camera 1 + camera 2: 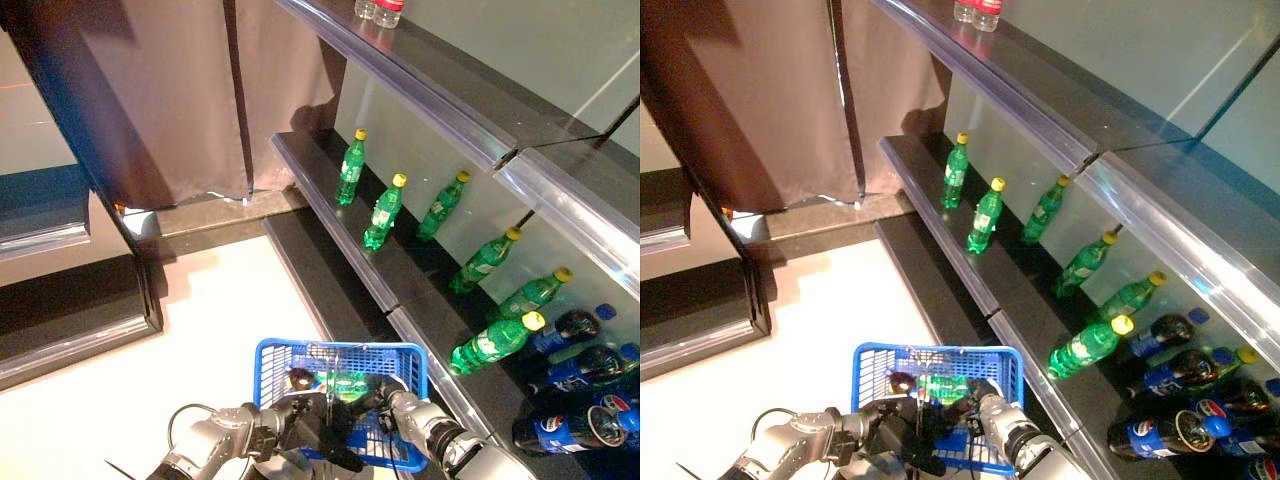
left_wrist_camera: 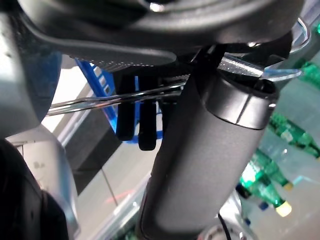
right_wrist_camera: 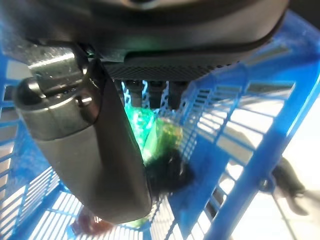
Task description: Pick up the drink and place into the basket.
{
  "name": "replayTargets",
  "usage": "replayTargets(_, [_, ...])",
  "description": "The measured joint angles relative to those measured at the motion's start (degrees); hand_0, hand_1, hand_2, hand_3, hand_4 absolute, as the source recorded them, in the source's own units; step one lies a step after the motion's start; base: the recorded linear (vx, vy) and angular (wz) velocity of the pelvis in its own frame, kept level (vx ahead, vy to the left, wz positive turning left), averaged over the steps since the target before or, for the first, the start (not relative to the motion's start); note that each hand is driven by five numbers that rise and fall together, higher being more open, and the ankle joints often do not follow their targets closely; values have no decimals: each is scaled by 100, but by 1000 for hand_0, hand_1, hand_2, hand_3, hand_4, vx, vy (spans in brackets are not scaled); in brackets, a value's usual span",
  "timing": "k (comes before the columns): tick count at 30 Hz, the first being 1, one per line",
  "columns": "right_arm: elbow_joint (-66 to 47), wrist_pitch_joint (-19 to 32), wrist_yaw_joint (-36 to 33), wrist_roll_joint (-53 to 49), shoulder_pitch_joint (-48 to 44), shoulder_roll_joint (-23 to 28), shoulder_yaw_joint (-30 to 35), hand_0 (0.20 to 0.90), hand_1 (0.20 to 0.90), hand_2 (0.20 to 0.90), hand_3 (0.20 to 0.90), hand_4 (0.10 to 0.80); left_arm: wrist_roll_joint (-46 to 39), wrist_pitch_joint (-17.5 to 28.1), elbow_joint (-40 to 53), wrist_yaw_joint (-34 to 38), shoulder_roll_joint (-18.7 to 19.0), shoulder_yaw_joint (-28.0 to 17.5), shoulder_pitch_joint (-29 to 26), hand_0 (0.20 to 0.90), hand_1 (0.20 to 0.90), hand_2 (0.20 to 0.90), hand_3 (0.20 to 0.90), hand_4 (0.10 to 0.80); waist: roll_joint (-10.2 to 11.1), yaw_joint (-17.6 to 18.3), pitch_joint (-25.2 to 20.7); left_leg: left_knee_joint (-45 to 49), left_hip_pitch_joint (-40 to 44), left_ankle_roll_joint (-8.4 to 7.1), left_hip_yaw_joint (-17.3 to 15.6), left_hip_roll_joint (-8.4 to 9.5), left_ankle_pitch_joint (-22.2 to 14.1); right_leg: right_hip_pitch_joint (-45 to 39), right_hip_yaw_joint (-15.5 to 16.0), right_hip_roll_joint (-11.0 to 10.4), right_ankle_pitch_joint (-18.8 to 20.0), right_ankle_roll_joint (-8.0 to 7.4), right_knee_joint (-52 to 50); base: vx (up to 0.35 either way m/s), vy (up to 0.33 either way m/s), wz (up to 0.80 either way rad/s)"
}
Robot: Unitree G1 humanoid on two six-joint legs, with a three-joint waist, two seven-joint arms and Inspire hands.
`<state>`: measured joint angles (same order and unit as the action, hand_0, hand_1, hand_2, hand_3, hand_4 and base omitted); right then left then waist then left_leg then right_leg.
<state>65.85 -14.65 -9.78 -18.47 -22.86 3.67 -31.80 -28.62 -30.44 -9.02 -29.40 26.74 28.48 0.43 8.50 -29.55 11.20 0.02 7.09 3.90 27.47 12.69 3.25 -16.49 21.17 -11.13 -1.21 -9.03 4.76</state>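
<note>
The left hand point(image 1: 318, 428) is curling round the wire handle point(image 2: 115, 98) of the blue basket point(image 1: 268, 362). The right hand point(image 1: 375, 392) is reaching inside, fingers open above the green drink bottle point(image 1: 345, 383), which is lying on its side across the basket, directly under that hand.

The basket point(image 1: 270, 362) was blue plastic lattice with thin shiny metal handles point(image 2: 115, 97); the bottles point(image 1: 383, 213) were glossy green plastic — the shelves point(image 1: 330, 215) dark, smooth — the curtain point(image 1: 170, 90) matt cloth.
</note>
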Motion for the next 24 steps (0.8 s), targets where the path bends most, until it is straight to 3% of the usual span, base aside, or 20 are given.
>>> replayTargets(7, [4, -100, 19, 40, 0, -1, 0, 900, 900, 900, 900, 800, -67, 5, -12, 155, -13, -3, 44, 300, 300, 300, 200, 100, 0, 41, 0, -7, 42, -1, -58, -13, 0, -13, -303, 8, -29, -5, 1, -51, -32, -4])
replayTargets(12, [-257, 219, 177, 2, 79, 14, -2, 900, 900, 900, 900, 800, -389, 30, -15, 670, -9, -126, 173, 300, 300, 300, 200, 100, -1, 168, 0, -33, 89, -1, -171, -50, -1, -9, -440, 22, -18, 6, 2, -99, -43, -13])
replayTargets(21, [-3662, 896, 568, -56, 1953, 654, -82, 900, 900, 900, 900, 800, -1125, 335, -98, 1379, -261, -1369, 1013, 300, 300, 300, 200, 100, -68, 822, 35, -127, 172, -5, -476, -124, 3, 112, -845, 21, -11, 0, 2, -144, -65, -19])
replayTargets(24, [-4397, 1036, 789, 156, 2702, 1088, 288, 900, 900, 900, 900, 800, -1600, 772, -355, 1477, -231, -1714, 1248, 300, 300, 300, 200, 100, -185, 1192, 91, -225, 168, -7, -790, -225, -2, 248, -1154, 75, 60, 8, 2, -171, -83, -49])
